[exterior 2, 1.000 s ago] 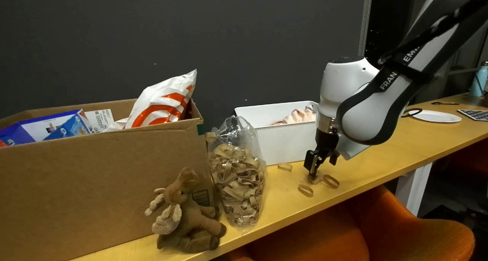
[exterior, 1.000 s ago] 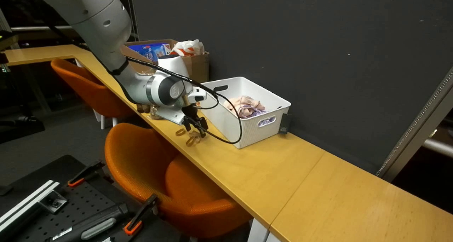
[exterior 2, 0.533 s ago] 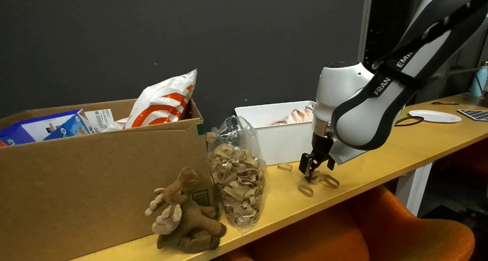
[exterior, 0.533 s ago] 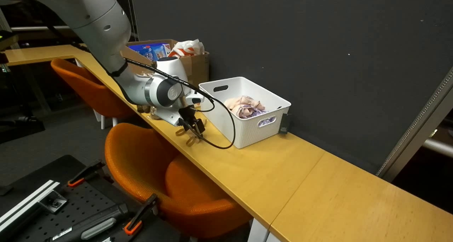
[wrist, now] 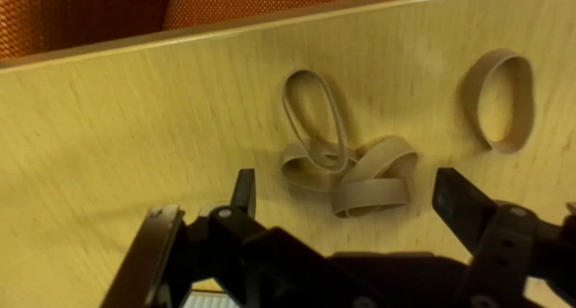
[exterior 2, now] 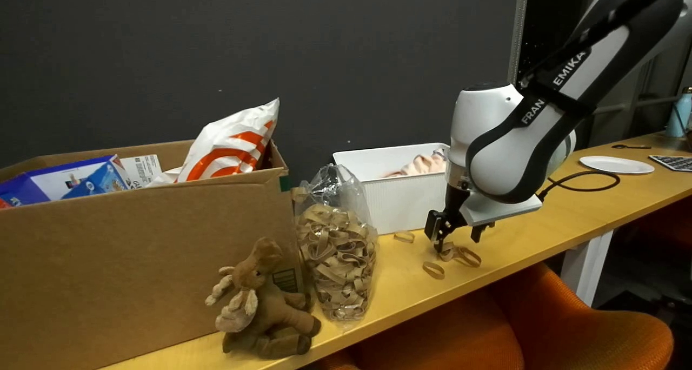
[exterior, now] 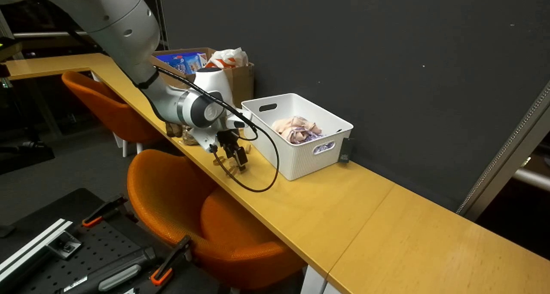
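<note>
With my claw (wrist: 347, 186) wide apart, I'd centre it over the clustered bands (wrist: 371, 194), avoiding the wrist view's right-hand band (wrist: 523, 105).

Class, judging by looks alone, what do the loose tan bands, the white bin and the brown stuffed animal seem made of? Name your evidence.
Loose tan bands: probably matte rubber; thin, flat strips curl in closed loops.
White bin: likely satin plastic; finely ribbed wall, smooth-edged handle openings.
Brown stuffed animal: apparently plush fabric, dull; its surface looks fuzzy, exact fibre unclear.
</note>
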You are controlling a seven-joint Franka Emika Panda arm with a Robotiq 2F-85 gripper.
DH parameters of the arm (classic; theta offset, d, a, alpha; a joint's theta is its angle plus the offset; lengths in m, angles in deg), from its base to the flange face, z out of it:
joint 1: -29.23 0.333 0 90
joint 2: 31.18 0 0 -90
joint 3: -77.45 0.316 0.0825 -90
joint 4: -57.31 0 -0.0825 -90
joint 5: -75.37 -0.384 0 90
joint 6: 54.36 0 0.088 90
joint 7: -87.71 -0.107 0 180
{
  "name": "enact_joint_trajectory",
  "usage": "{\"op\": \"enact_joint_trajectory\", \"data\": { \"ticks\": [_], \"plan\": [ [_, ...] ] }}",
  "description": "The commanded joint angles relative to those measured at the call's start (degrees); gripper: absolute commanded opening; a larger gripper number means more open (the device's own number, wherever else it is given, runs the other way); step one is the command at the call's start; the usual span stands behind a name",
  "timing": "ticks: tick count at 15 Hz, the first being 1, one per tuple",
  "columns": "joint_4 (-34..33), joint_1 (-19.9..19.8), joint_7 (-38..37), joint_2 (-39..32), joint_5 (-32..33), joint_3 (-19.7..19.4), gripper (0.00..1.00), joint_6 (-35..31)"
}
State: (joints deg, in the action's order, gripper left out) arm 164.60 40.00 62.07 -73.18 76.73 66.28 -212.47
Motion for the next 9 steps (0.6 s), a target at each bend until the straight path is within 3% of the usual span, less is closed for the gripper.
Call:
{"op": "enact_joint_trajectory", "data": {
  "ticks": [1, 9],
  "plan": [
    [-0.6, 0.5, -5.1, 1.2, -3.7, -0.3, 1.00, 3.6],
    [-4.7, -1.2, -13.0, -0.8, -7.6, 0.5, 1.00, 6.6]
  ]
}}
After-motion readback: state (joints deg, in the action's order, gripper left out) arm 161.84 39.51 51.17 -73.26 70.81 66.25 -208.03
